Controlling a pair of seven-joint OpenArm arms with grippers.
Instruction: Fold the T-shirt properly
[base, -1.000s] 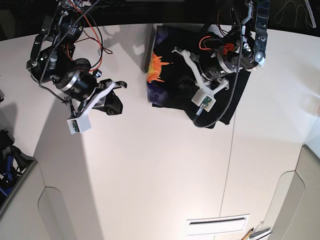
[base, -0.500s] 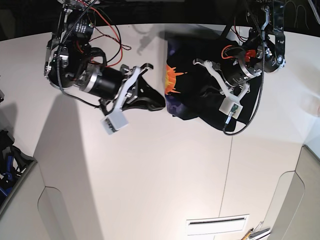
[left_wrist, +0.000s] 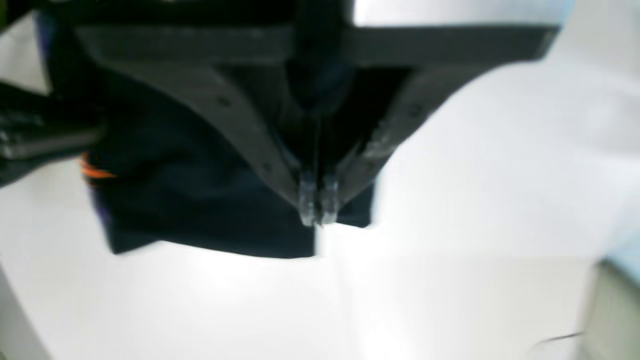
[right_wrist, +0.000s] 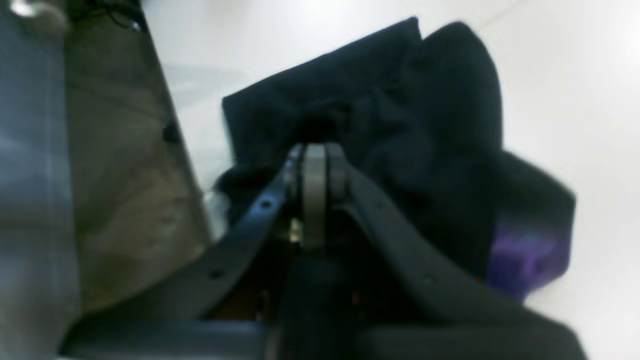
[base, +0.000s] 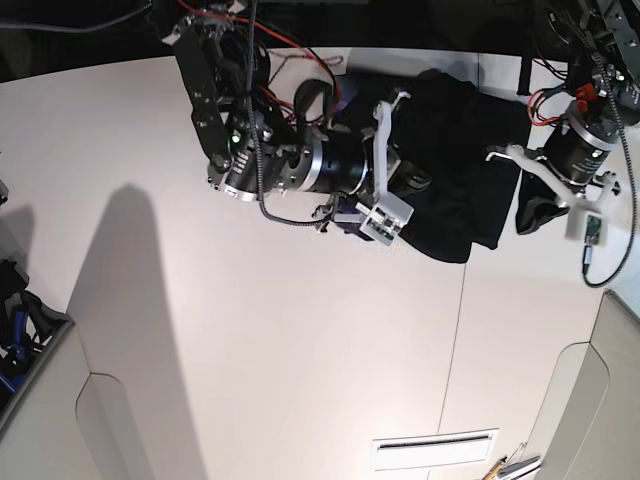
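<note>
The right arm is raised over the white surface, its right pincer pinched tight on a bunched fold of the black T-shirt, which lies heaped toward the far edge. The left arm hangs beside the shirt's other side, its left pincer closed, tips together at the cloth's edge; whether cloth is caught, I cannot tell.
</note>
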